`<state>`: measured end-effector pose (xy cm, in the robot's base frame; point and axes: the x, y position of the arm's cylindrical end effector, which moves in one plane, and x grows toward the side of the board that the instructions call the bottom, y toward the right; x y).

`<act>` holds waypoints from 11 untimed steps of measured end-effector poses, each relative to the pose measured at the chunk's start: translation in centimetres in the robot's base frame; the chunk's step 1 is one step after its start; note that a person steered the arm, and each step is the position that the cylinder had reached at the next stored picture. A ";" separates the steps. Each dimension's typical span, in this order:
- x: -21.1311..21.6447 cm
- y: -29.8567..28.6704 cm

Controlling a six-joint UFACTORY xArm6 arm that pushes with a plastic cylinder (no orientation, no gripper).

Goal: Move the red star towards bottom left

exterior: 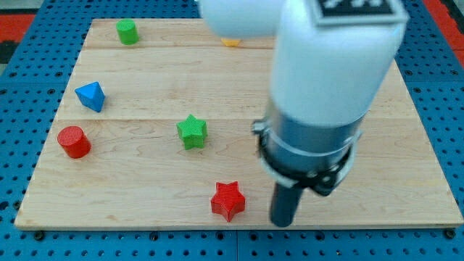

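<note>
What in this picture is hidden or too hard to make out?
- Camera view: an orange-yellow block at the view's top shows only a sliver; the white arm housing covers the rest, so its shape cannot be told.
- The board behind the arm, on the view's right, is hidden; any blocks there cannot be seen.
- My tip, right of the red star: whether it touches the board cannot be told.

The arm comes in from twelve o'clock and fills the view's upper right: a broad white housing, then a grey collar ringed by a black clamp, then the straight dark rod pointing toward six o'clock. My tip [282, 222] stands upright, low in the view, at about five o'clock from the centre.
</note>
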<state>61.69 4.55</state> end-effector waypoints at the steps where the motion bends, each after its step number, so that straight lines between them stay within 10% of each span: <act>1: -0.8 -6.0; 4: -4.9 -2.6; 11: -0.5 -34.8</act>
